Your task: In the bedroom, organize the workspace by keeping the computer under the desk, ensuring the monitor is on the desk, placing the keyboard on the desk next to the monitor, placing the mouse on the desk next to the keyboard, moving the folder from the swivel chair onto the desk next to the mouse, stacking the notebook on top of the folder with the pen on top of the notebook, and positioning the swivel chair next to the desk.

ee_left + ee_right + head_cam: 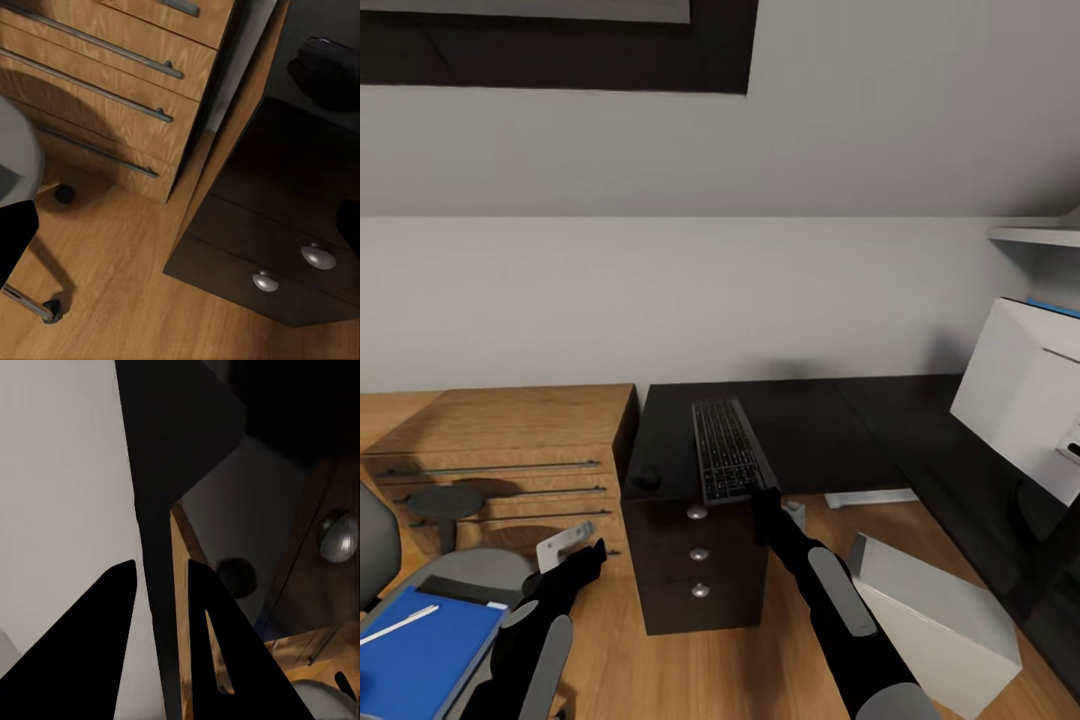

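Observation:
The dark keyboard (724, 450) is held up over the black desk (810, 430), its near end reaching past the front edge. My right gripper (765, 497) is shut on that end; in the right wrist view the keyboard (154, 510) runs edge-on between the two fingers (105, 615). The mouse (647, 478) sits at the desk's left front corner. At the right stands the monitor (1025, 395), white back towards me. The grey computer (935, 610) lies on the floor. The blue folder (420, 655) with the pen (398, 625) rests on the swivel chair (470, 575). My left gripper (588, 560) hangs open beside the chair.
An oak drawer chest (500, 450) stands against the desk's left side. The desk's three silver-knobbed drawers (698, 553) face me, also seen in the left wrist view (319, 255). The chair's castor (52, 307) rests on the wooden floor (135, 300).

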Controlling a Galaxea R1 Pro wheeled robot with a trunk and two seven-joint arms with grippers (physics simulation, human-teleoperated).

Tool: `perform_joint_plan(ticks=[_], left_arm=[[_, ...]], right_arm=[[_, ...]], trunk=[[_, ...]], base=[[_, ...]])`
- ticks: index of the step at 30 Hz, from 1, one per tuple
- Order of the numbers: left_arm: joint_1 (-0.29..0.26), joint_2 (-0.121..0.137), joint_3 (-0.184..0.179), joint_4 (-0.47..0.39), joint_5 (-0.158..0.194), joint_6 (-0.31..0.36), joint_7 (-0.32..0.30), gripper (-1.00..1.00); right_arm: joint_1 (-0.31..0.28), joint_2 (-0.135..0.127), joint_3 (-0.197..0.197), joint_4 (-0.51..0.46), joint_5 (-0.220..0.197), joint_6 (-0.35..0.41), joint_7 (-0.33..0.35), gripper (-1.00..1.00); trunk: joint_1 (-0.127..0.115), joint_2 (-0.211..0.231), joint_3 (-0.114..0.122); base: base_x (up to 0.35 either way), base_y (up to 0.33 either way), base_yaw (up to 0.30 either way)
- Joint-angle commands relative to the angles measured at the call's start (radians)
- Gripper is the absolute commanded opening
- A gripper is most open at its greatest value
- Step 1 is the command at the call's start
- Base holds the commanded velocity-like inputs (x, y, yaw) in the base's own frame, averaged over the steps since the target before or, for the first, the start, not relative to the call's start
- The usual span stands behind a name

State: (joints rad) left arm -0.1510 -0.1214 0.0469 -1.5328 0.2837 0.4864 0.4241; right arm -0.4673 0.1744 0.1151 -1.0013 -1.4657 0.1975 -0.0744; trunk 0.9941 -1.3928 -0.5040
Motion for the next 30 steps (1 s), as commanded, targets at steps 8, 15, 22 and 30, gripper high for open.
perform_joint_plan(ticks=[8,15,22,30], left_arm=[[0.0,-0.006,0.001,-0.005,0.011,0.003,0.007,1.0],[0.0,-0.006,0.001,-0.004,0.011,0.004,0.007,1.0],[0.0,-0.006,0.001,-0.003,0.01,0.006,0.008,1.0],[-0.001,-0.002,0.001,0.035,0.008,0.003,0.006,1.0]], right_arm=[[-0.001,0.0,0.001,0.016,-0.011,0.005,-0.01,-1.0],[-0.001,0.0,-0.001,0.014,-0.014,0.005,0.005,-1.0],[-0.001,0.0,0.0,0.016,-0.015,0.008,0.047,-1.0],[-0.001,0.0,-0.001,0.015,-0.014,0.013,0.051,-1.0]], trunk=[[0.031,-0.057,-0.026],[0.058,-0.106,-0.048],[0.069,-0.127,-0.056],[0.069,-0.127,-0.056]], base=[[0.001,0.0,0.0],[0.0,0.0,0.0],[0.0,0.0,0.062],[0.0,0.0,0.052]])
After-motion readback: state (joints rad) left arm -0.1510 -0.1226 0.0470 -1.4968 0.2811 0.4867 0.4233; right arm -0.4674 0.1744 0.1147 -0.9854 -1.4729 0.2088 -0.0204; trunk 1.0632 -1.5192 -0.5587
